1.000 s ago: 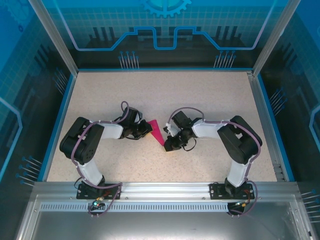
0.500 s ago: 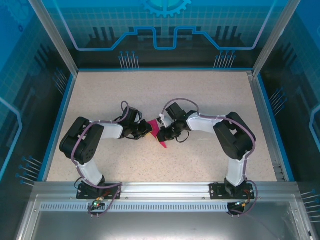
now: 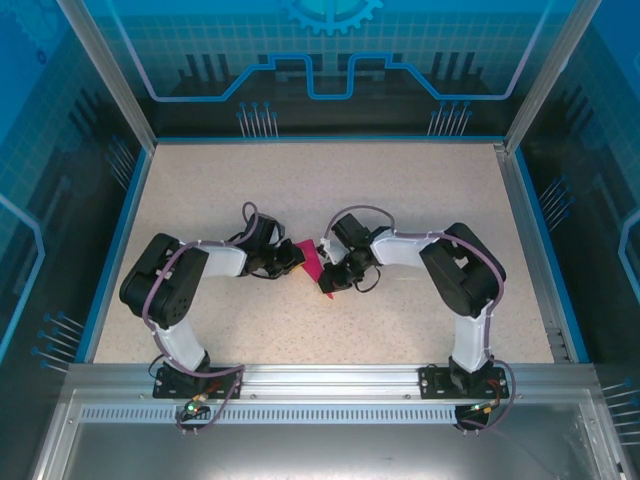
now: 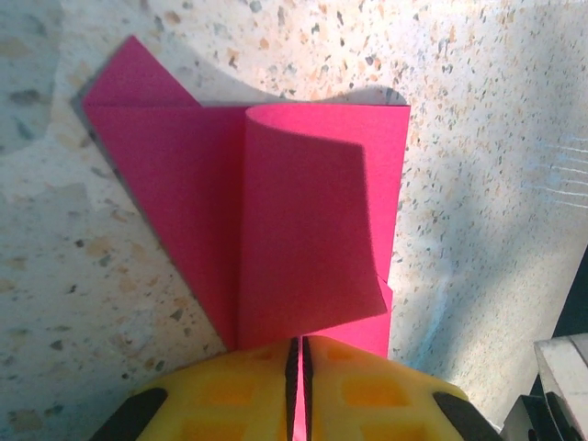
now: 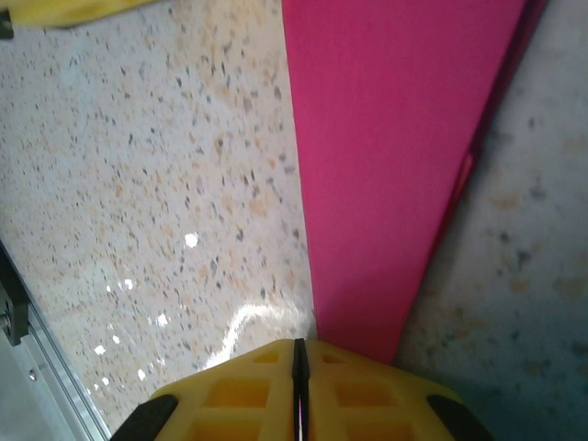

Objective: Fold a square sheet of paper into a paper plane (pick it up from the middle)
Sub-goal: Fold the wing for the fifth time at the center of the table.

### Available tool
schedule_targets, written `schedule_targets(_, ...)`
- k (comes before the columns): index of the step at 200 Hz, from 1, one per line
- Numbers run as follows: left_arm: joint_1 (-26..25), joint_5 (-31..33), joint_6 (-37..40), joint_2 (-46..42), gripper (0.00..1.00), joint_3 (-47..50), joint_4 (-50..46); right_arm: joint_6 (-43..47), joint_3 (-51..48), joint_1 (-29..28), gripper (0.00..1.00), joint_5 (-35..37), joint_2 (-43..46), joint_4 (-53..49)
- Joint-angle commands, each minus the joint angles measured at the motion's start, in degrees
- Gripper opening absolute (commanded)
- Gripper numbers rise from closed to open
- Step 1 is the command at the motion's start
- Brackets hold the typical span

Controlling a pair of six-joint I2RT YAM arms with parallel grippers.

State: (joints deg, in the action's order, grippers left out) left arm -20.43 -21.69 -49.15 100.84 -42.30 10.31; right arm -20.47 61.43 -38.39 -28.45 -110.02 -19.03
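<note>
The paper (image 3: 313, 264) lies on the table (image 3: 300, 190) near its middle, between the two tools. It is folded into a narrow wedge whose point faces the near edge. The left tool (image 3: 298, 262) meets it from the left, and the right tool (image 3: 331, 283) comes in from the right at the pointed end. Both arms bend inward from their bases.

In the left wrist view the left tool (image 4: 297, 354) has its yellow pads (image 4: 230, 386) pressed together, with only a thin seam between them. A strip of paper (image 4: 184, 184) runs into that seam, so the tool grips the sheet at its edge. Ahead of the pads one flap curls up and over the flat layers, and a small triangular corner sticks out at the far left.

In the right wrist view the right tool (image 5: 299, 354) is closed, its pads meeting along a hairline. The paper (image 5: 386, 138) narrows toward it and its tip reaches the right-hand pad (image 5: 367, 386), just beside the seam. Whether the tip is nipped between the pads I cannot tell. A double edge shows along the paper's right side.
</note>
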Motion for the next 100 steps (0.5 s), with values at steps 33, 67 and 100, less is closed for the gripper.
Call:
schedule_targets(33, -0.1, 4.9, 0.3, 2.5, 0.16, 0.2, -5.7, 0.9, -7.1, -1.1, 0.09, 0.5, 3.9, -5.5)
schedule_targets(67, -0.1, 4.4, 0.6, 2.4, 0.15, 0.0, -5.4, 0.4, -7.9, -0.6, 0.09, -0.8, 6.3, -4.5)
schedule_targets(100, -0.1, 4.2, 1.0, 2.1, 0.15, 0.0, -5.5, -1.1, -5.8, -0.1, 0.11, 1.1, 12.9, -0.3)
